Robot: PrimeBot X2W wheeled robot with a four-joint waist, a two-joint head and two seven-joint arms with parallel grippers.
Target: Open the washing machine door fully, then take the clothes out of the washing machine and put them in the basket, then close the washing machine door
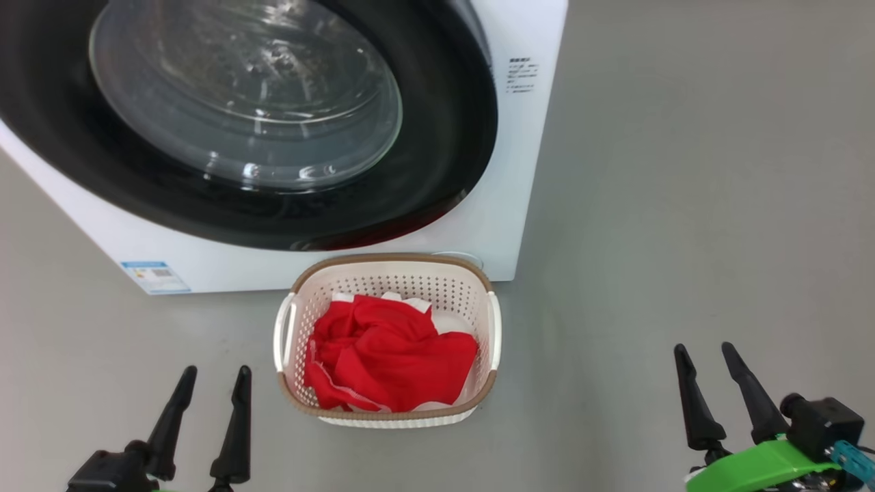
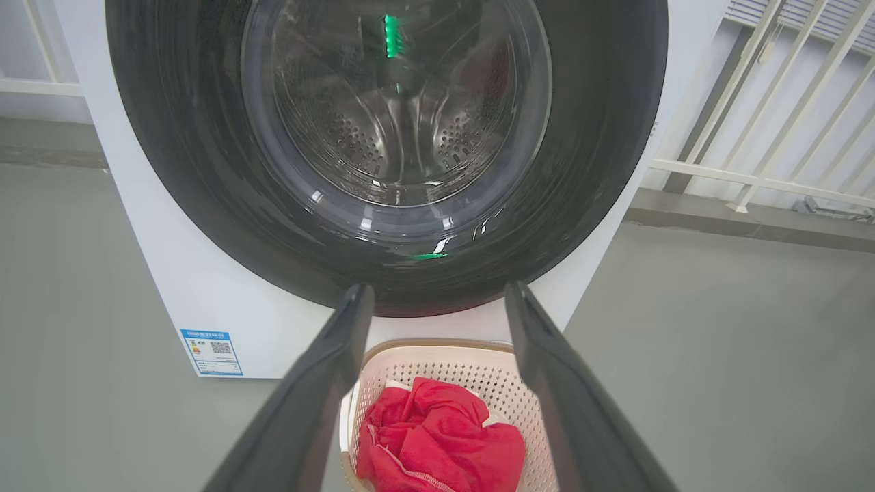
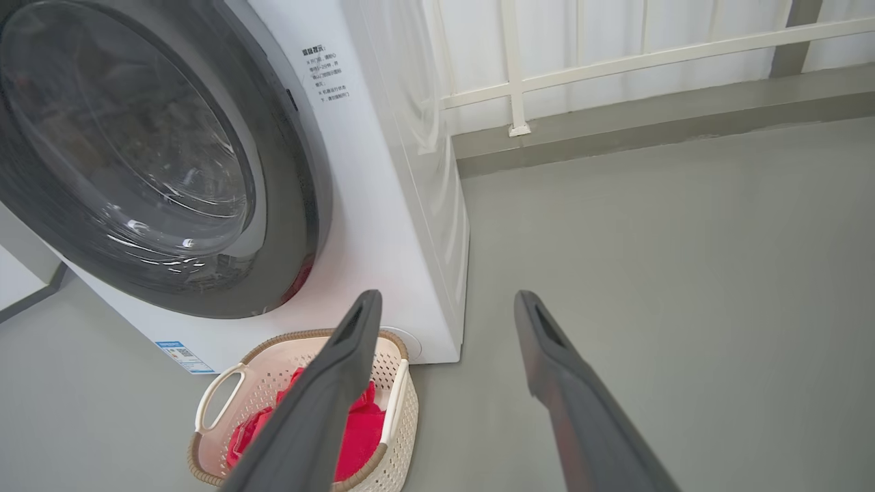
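The door [image 1: 246, 89] looks shut against the washer [image 1: 526, 205]. I cannot tell for sure if it has clicked, since a thin red glow shows at its low edge. The clothes [image 1: 389, 355] are in the basket [image 1: 393, 261], a red heap with a bit of white. The basket sits on the floor [image 1: 683, 205], just in front of the washer and below the door. Through the door, the drum [image 2: 403, 137] looks bare.

The left fingers [image 1: 236, 424] are apart and hold nothing. The right fingers [image 1: 692, 400] are apart too and hold nothing. Both pairs are low, one on each side of the basket, and they touch nothing.

So the job seems almost done. To end it well, I would press on the door's black rim [image 1: 444, 137], not on the clear middle. I would push until it sits flat all the way round. The arm should go past the basket and not bump it.

The floor is smooth and grey. A white rail [image 3: 615, 65] stands beyond the washer. A blue sticker [image 1: 154, 276] is on the washer's low corner.
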